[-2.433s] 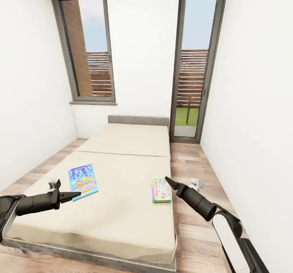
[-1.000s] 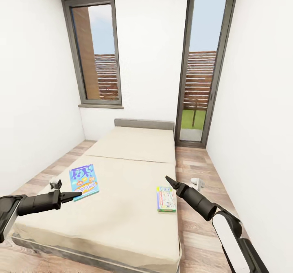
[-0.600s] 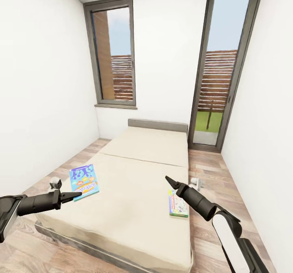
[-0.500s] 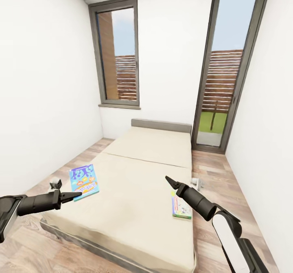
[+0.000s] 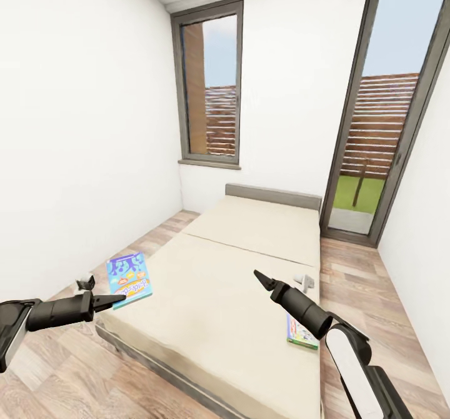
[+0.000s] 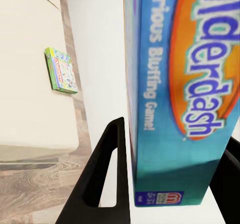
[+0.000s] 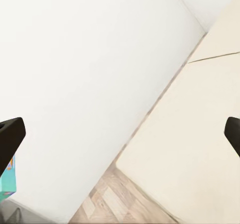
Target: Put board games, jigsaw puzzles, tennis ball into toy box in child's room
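Observation:
My left gripper [image 5: 120,297] is shut on the blue and orange board game [image 5: 128,278], held up above the bed's near left corner. In the left wrist view the game's edge [image 6: 170,83] stands between the two fingers [image 6: 107,174]. The green-edged board game [image 5: 302,333] lies flat at the right edge of the beige bed [image 5: 250,262], partly behind my right arm; the left wrist view also catches the green-edged game [image 6: 61,69]. My right gripper [image 5: 258,277] hovers open and empty over the mattress. The toy box and table are out of view.
A white wall [image 5: 81,125] runs close along my left. A tall window [image 5: 209,84] and a glass door [image 5: 387,125] are at the far end. Strips of wooden floor [image 5: 56,369] run on both sides of the bed.
The view has swung left, so the bed and the green-edged game have slid right in the picture. The blue game keeps its place in my left gripper. Both arms hold their pose.

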Robot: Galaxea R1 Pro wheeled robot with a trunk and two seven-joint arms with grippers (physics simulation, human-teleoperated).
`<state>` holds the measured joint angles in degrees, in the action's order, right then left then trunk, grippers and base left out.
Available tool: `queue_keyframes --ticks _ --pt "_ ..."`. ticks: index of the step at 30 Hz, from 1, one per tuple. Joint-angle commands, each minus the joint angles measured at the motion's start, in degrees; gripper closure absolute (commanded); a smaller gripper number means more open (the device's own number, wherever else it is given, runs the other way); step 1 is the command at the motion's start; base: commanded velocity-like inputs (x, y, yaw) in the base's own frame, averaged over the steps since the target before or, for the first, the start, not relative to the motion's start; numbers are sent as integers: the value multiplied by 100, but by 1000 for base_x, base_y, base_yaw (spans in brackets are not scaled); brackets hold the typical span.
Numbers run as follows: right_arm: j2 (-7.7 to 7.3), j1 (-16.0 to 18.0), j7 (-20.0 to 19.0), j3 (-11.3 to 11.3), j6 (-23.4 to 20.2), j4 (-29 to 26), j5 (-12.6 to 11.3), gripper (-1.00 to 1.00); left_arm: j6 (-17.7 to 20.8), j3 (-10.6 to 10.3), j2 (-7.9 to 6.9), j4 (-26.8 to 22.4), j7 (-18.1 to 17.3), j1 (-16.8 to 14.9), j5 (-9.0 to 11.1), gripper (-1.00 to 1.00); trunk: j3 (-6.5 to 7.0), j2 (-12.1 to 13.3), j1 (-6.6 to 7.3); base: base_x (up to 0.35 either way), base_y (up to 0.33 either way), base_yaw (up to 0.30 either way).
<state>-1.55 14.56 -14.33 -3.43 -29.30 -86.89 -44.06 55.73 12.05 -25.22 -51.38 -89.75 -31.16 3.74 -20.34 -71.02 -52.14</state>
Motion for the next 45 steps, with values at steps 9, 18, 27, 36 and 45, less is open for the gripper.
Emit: queue_keyframes --ticks 9,18,27,36,45 --pt "-4 3 -3 -6 -16 -4 -31 -100 54 -1 5 -1 -25 -4 -5 100 155 358 198 0 0 28" --pt "-4 3 0 -8 -14 -4 -32 -100 52 -1 6 1 -25 -4 -8 100 317 719 396 0 0 1" --pt "-4 3 -3 -7 -14 -4 -32 -100 52 -1 8 3 -25 -4 -10 100 478 1080 593 0 0 0" --pt "-4 3 -7 0 -14 -4 -32 -100 52 -1 8 2 -25 -4 -7 100 640 1441 791 0 0 0" --pt "-4 3 -8 -8 -14 -4 -32 -100 48 -1 8 2 -25 -4 -5 100 801 1802 989 0 0 0"
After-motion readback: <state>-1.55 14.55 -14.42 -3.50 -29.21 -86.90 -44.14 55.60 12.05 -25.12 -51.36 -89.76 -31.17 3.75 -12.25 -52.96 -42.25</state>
